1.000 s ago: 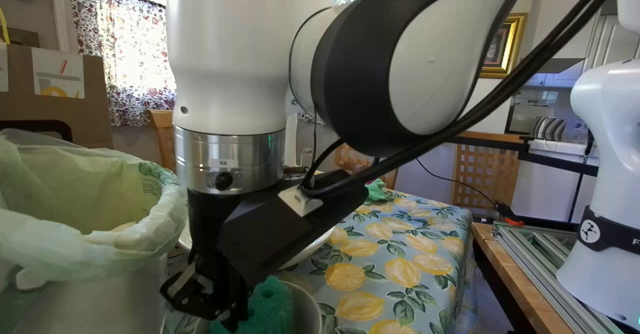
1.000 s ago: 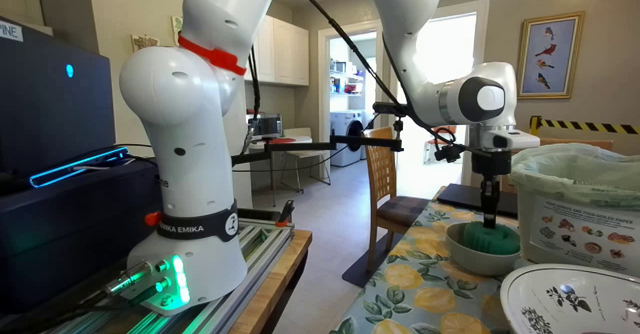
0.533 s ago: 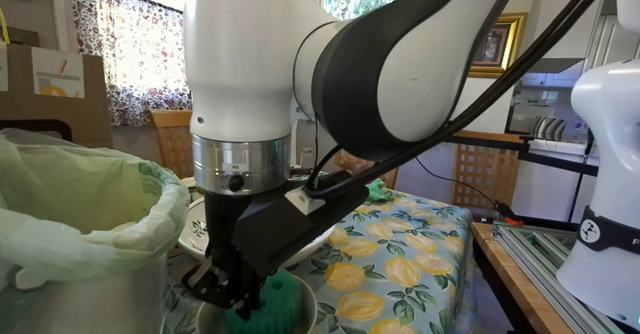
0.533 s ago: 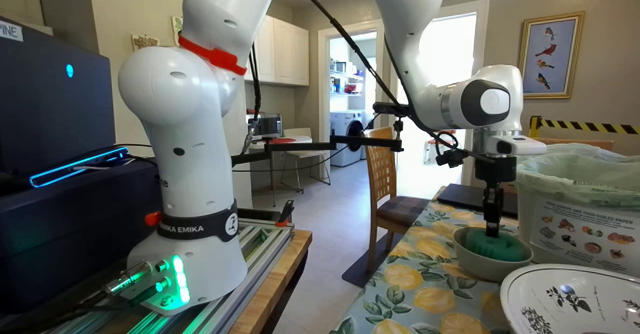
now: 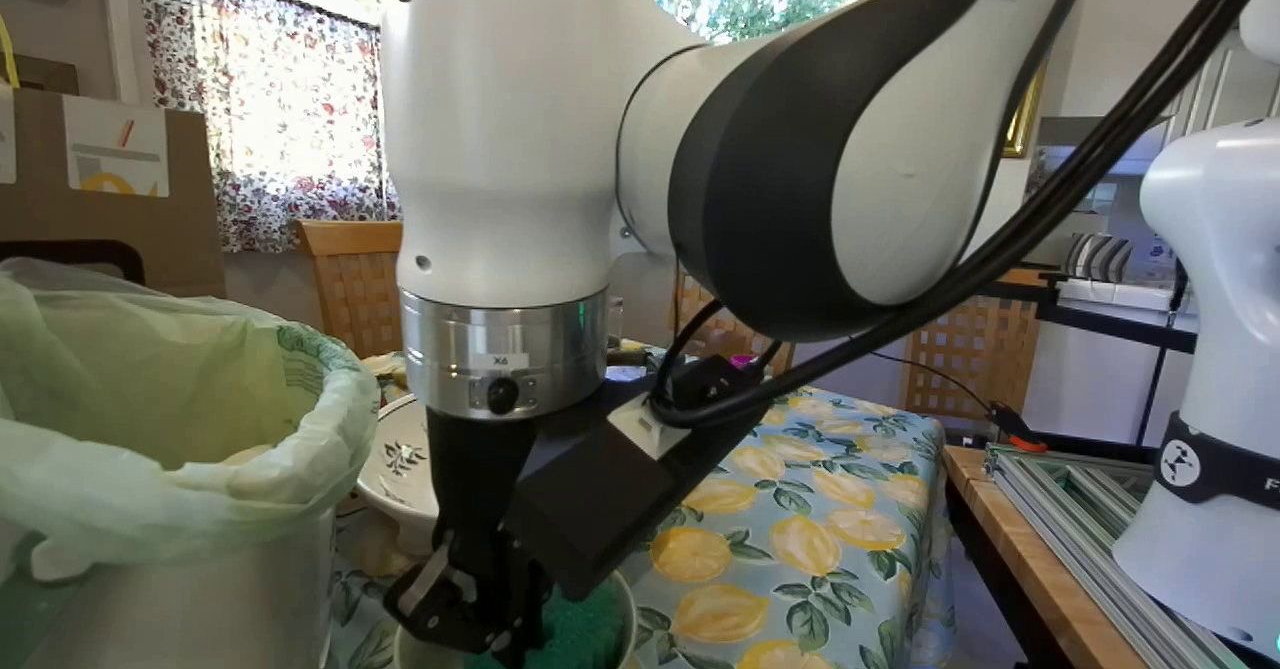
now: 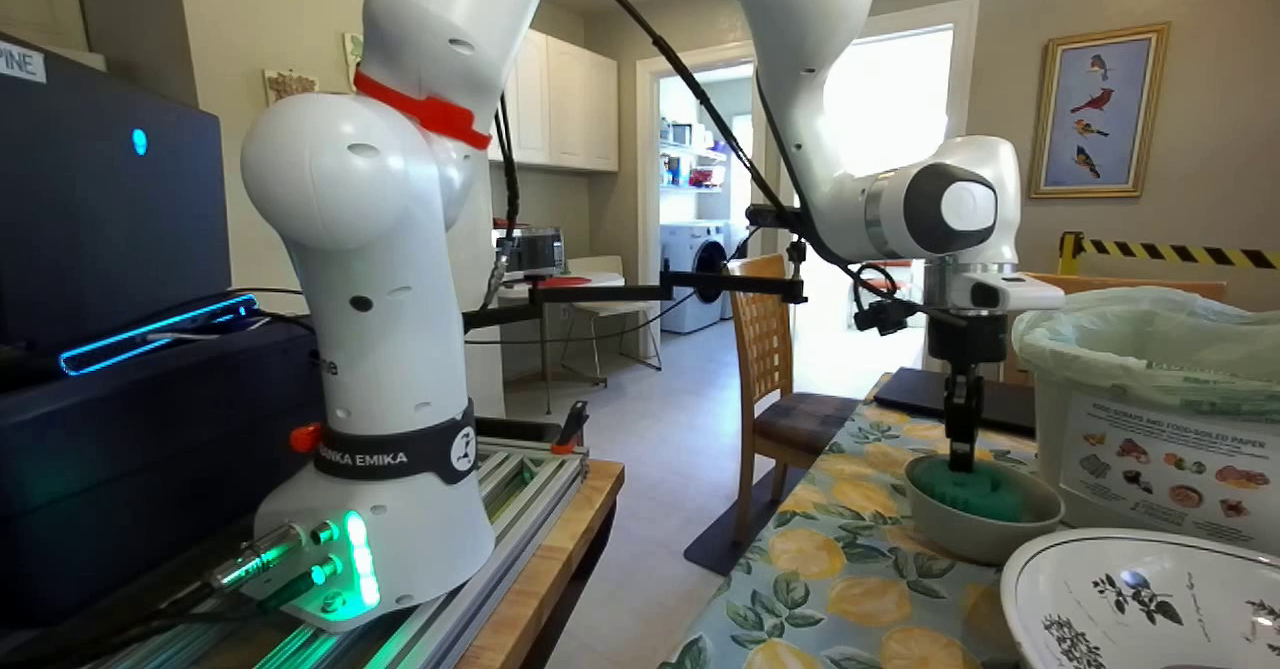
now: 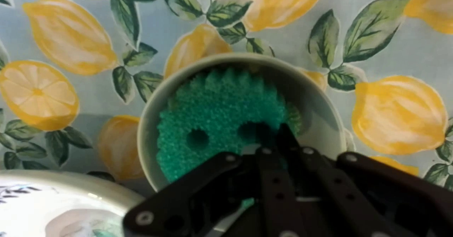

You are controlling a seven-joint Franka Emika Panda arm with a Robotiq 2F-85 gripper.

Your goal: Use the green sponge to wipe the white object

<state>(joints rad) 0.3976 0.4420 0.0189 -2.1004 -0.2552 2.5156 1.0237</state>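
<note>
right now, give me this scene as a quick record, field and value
tool: green sponge, inside the bowl
target: bowl, plain off-white, open side up
grip: fingers closed on the sponge at one of its holes
surface: lemon-print cloth, under the bowl
nearby: patterned dish and bin
bin lining: pale green liner, folded over the rim
cannot tell: whether bowl and dish touch

The white arm [image 6: 395, 339] has a red band [image 6: 428, 115], black cables [image 5: 1000, 257] and black hand [image 6: 962, 461].
</note>
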